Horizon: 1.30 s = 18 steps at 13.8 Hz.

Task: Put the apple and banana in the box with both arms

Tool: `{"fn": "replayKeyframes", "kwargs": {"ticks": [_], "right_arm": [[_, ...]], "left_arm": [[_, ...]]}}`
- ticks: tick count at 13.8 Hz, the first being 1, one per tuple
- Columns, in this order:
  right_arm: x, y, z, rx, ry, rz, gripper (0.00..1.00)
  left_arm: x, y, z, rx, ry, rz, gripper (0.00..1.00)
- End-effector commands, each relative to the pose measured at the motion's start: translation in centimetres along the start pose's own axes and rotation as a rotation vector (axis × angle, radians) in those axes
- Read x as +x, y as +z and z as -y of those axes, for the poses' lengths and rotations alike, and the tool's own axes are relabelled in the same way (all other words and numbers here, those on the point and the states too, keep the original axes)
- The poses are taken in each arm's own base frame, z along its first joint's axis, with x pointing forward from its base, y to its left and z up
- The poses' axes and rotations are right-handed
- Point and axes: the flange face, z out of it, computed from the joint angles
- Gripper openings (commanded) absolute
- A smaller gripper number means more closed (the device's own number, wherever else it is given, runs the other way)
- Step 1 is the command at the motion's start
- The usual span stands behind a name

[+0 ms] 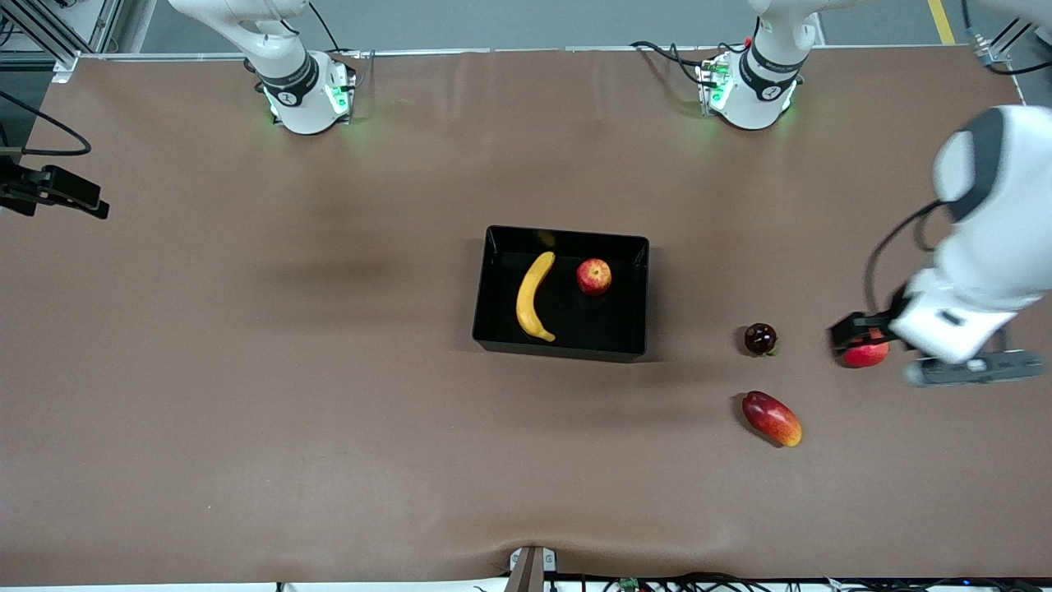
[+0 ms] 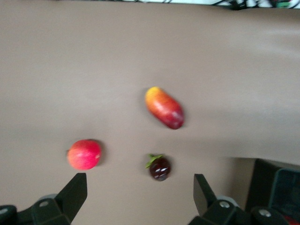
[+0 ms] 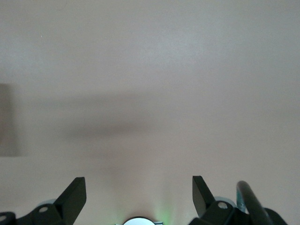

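Note:
The black box (image 1: 559, 349) stands mid-table. The yellow banana (image 1: 532, 296) lies in it toward the right arm's end. The small red apple (image 1: 593, 276) with yellow streaks sits in it beside the banana. My left gripper (image 1: 851, 331) is up in the air near the left arm's end of the table, over a plain red-pink round fruit (image 1: 865, 353). In the left wrist view it (image 2: 139, 192) is open and empty. My right gripper (image 3: 139, 192) is open and empty over bare table near its own base; it is at the left edge of the front view.
A dark cherry-like fruit (image 1: 760, 339) with a green leaf and an oblong red-orange mango-like fruit (image 1: 771, 418) lie between the box and the left gripper. The left wrist view shows all three loose fruits: red-pink (image 2: 84, 154), dark (image 2: 160, 167), oblong (image 2: 164, 107).

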Motion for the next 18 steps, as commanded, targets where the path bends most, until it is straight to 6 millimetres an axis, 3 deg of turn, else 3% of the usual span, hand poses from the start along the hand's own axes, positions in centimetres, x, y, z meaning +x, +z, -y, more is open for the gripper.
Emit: {"fn": "replayKeyframes", "kwargs": {"ticks": [1,7,10,14,15,18], "right_arm": [[0.2,-0.4,-0.3,-0.008,0.011,-0.001,1.0],[0.2,-0.4,-0.2,-0.008,0.009,-0.001,1.0],[0.2,-0.4,-0.2,-0.008,0.009,-0.001,1.0],[0.2,-0.4,-0.3,-0.008,0.011,-0.001,1.0],[0.2,-0.4,-0.3,-0.008,0.011,0.0,1.0],[0.2,-0.4,-0.3,-0.008,0.012,-0.001,1.0]], "left_arm": [[-2.1,-1.8,1.2,0.017,-0.011,0.054,1.0],[-5.1,-7.3,3.9,0.036,-0.058,0.08,1.0],[-7.3,-10.2,3.3,0.027,-0.052,0.083,1.0],[-10.1,-10.3,3.1,0.054,-0.057,0.111,1.0],[-10.9,-10.7,3.7,0.034,-0.072,0.111,1.0],[-13.9,-12.4,2.7,0.008,-0.058,0.099,1.0]]}}
